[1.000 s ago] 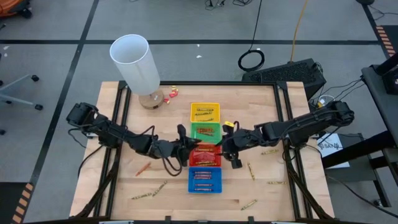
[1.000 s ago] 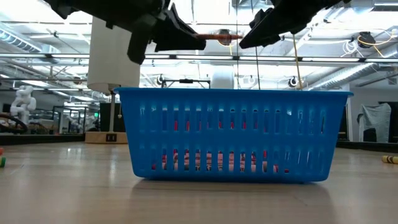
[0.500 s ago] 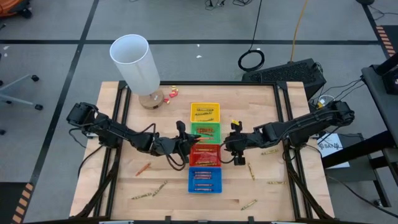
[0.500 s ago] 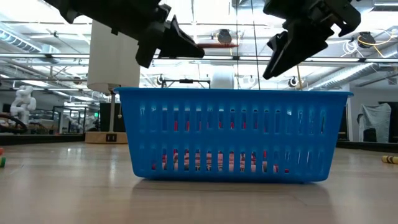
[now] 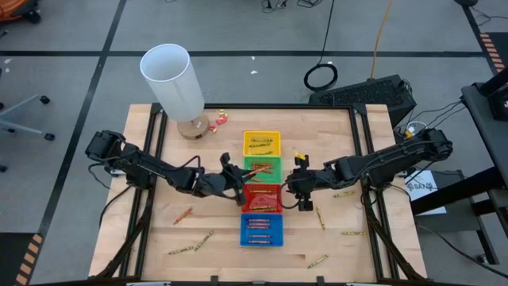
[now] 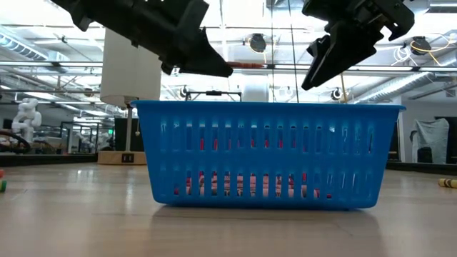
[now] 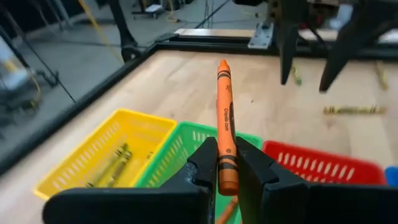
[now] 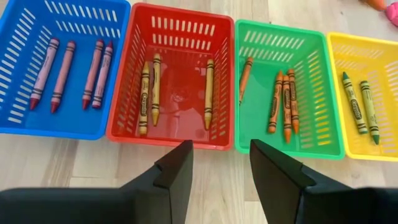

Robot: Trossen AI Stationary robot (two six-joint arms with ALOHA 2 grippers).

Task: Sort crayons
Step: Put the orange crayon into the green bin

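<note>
A light wooden table stands on a grey floor crossed by dark tape lines; the low view looks across it into a wide hall with ceiling pipes and lamps; four trays sit in a row at the table's middle, yellow tray, green tray, red tray and blue tray.

The left gripper reaches in from the left and hovers at the green tray's left edge, its fingers closed on an orange crayon that points out past the fingertips; the right gripper hangs just beside the right edge of the green and red trays, its fingers spread apart and holding nothing.

Sorted crayons lie in every tray: reddish in blue, olive-yellow in red, orange in green, green in yellow; loose crayons lie scattered on the table's near half on both sides; a tall white cylinder stands at the far left corner.
</note>
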